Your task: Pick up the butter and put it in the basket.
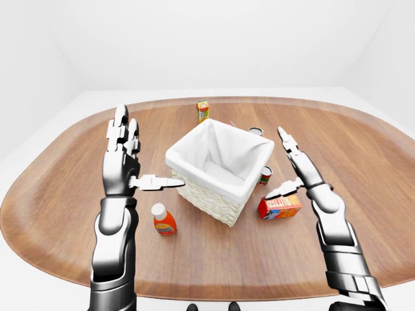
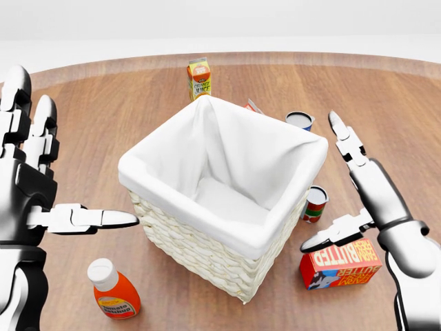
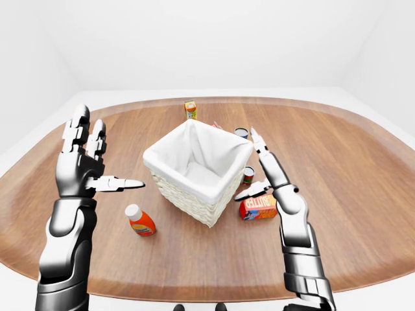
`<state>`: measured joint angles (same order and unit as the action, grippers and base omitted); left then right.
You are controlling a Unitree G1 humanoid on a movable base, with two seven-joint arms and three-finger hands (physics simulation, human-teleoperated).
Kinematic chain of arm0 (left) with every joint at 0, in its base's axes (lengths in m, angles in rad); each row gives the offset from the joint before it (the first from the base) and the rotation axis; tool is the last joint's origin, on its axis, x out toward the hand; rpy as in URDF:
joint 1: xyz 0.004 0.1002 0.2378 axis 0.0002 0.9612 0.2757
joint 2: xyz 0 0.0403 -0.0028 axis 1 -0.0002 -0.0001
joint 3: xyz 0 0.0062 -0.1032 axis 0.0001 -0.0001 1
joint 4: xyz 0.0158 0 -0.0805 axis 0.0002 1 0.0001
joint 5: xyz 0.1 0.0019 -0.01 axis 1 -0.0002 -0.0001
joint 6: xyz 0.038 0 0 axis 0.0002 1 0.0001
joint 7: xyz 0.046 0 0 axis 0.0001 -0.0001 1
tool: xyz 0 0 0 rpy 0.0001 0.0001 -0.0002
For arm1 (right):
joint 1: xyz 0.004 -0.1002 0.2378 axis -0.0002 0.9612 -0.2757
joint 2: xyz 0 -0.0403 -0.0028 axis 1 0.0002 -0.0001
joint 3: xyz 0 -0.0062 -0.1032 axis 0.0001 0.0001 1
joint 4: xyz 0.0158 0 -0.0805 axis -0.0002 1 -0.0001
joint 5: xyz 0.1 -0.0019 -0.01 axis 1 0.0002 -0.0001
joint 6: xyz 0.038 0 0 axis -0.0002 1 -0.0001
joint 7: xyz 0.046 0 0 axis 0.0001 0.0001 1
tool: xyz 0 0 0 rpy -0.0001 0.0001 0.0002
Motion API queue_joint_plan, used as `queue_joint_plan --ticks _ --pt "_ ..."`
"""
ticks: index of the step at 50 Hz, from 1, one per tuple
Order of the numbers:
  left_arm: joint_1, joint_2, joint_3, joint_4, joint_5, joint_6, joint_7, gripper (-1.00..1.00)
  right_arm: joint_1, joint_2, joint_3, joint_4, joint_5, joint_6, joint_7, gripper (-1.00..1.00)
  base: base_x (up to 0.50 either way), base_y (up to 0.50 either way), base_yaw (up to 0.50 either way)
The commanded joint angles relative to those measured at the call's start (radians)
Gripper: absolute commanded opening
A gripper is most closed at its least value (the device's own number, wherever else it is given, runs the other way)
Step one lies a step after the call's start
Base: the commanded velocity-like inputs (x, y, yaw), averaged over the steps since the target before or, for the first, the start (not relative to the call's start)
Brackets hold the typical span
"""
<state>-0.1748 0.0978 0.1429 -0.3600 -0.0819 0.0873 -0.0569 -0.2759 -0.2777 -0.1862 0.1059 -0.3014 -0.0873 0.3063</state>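
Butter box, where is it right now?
In the head view, the butter box lies on the table at lower right, beside the basket, just under the open right robot hand, near a small can.

Bright, even, shadowless-looking simulator light fills all three views, with no visible lamp. Only faint soft shading lies on the wooden table (image 1: 78,214) just beside the white-lined basket (image 2: 207,241). The basket's liner is nearly blown out. Everything is sharp; the table's rim curves strongly in both eye views, away from the basket.
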Motion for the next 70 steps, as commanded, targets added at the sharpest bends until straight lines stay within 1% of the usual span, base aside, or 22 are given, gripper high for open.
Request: queue_joint_plan --ticks 1,10,13,19,21,26,29,35,41,46,53,58,61,64,70 --pt "-0.001 0.003 0.003 -0.003 -0.005 0.000 0.000 1.00 -0.031 -0.057 -0.012 0.207 -0.120 0.000 0.019 1.00 0.00 0.00 0.00" --pt "-0.001 0.005 0.006 -0.001 -0.007 0.000 -0.001 1.00 -0.056 -0.087 -0.002 0.304 -0.193 0.000 -0.012 1.00 0.00 0.00 0.00" --pt "-0.003 0.005 0.006 -0.002 -0.007 0.000 0.000 1.00 -0.074 -0.103 0.004 0.362 -0.230 0.000 -0.038 1.00 0.00 0.00 0.00" --pt "-0.011 0.004 0.001 0.005 -0.005 0.000 0.003 1.00 -0.101 -0.127 0.012 0.428 -0.254 0.000 -0.045 1.00 0.00 0.00 0.00" --pt "-0.006 0.002 0.000 0.007 -0.004 0.000 0.002 1.00 -0.105 -0.127 0.026 0.454 -0.268 0.000 -0.031 1.00 0.00 0.00 0.00" --pt "-0.002 0.000 -0.002 0.003 -0.003 0.000 0.004 1.00 -0.152 -0.129 0.053 0.552 -0.341 0.000 -0.077 1.00 0.00 0.00 0.00" --pt "0.000 -0.001 -0.003 0.003 -0.001 0.000 0.004 1.00 -0.211 -0.136 0.086 0.665 -0.417 0.000 -0.140 1.00 0.00 0.00 0.00" --pt "0.000 -0.002 -0.002 0.009 -0.002 0.000 0.004 1.00 -0.278 -0.135 0.127 0.796 -0.504 0.000 -0.219 1.00 0.00 0.00 0.00" --pt "0.001 -0.001 -0.002 0.013 -0.003 0.000 0.003 1.00 -0.320 -0.133 0.166 0.887 -0.587 0.000 -0.287 1.00 0.00 0.00 0.00" --pt "0.005 -0.003 -0.002 0.010 -0.003 0.000 0.005 1.00 -0.341 -0.128 0.187 0.937 -0.638 0.000 -0.317 1.00 0.00 0.00 0.00" --pt "0.006 -0.003 -0.003 0.015 -0.002 0.000 0.004 1.00 -0.378 -0.127 0.230 1.011 -0.748 0.000 -0.386 1.00 0.00 0.00 0.00" --pt "0.003 -0.001 0.000 0.020 -0.004 0.000 0.004 1.00 -0.384 -0.108 0.231 1.042 -0.754 0.000 -0.365 1.00 0.00 0.00 0.00" --pt "0.003 0.000 0.000 0.019 -0.004 0.000 0.003 1.00 -0.394 -0.102 0.246 1.068 -0.779 0.000 -0.390 1.00 0.00 0.00 0.00" --pt "0.002 0.003 0.005 0.017 -0.007 0.000 0.002 1.00 -0.404 -0.086 0.245 1.098 -0.767 0.000 -0.373 1.00 0.00 0.00 0.00" --pt "0.004 0.002 0.006 0.015 -0.009 0.000 0.003 1.00 -0.419 -0.072 0.260 1.130 -0.778 0.000 -0.382 1.00 0.00 0.00 0.00"
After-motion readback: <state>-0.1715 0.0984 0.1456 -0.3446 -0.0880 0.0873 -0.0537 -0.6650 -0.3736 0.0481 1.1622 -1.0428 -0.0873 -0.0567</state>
